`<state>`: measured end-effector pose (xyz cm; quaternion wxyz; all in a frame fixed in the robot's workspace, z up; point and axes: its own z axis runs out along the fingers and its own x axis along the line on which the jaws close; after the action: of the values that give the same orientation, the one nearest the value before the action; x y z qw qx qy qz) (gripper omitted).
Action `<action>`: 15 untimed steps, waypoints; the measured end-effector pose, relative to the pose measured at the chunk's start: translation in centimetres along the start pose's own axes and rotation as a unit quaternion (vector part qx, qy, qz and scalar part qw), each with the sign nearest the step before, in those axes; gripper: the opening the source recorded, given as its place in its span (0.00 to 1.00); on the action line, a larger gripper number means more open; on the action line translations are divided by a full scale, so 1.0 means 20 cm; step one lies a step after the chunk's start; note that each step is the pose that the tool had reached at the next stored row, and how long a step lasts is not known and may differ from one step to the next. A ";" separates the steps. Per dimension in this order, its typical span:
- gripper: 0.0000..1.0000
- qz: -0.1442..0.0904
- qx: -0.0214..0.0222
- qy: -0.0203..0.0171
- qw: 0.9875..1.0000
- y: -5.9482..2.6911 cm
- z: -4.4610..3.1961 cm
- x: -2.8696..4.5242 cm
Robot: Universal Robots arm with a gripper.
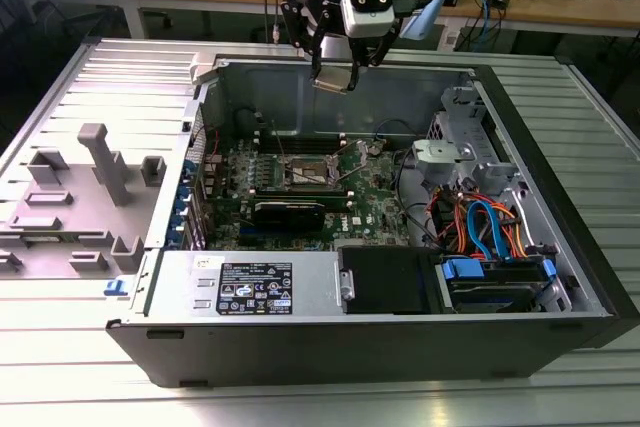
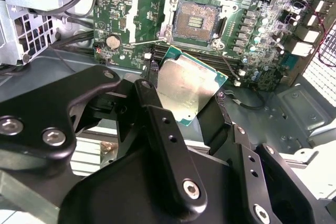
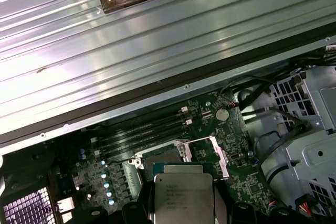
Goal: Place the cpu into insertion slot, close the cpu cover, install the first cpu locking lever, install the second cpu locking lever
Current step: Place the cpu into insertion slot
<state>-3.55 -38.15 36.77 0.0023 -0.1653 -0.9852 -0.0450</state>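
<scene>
Ribbed metal table (image 1: 60, 387), open computer case (image 1: 300, 347), perhaps grey plastic fixtures (image 1: 100, 162)

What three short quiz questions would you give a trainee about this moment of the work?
1. True or false: the cpu already sits in the insertion slot.
2. Choose one: the cpu cover is A) shut over the slot, B) swung open, off the slot, C) missing.
3. Fill in: the gripper, above the open case, is shut on the ____.

Key: 1 false; 2 B; 3 cpu.
</scene>
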 end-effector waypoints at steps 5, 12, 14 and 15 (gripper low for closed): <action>0.55 0.025 0.000 -0.002 1.000 0.000 0.002 0.000; 0.55 0.067 -0.001 -0.006 0.998 -0.001 0.005 0.000; 0.55 0.071 -0.001 -0.006 0.997 -0.001 0.005 0.000; 0.55 0.072 -0.001 -0.006 0.997 -0.001 0.005 0.000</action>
<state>-3.56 -38.16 36.67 -0.0009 -0.2358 -0.9707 -0.0451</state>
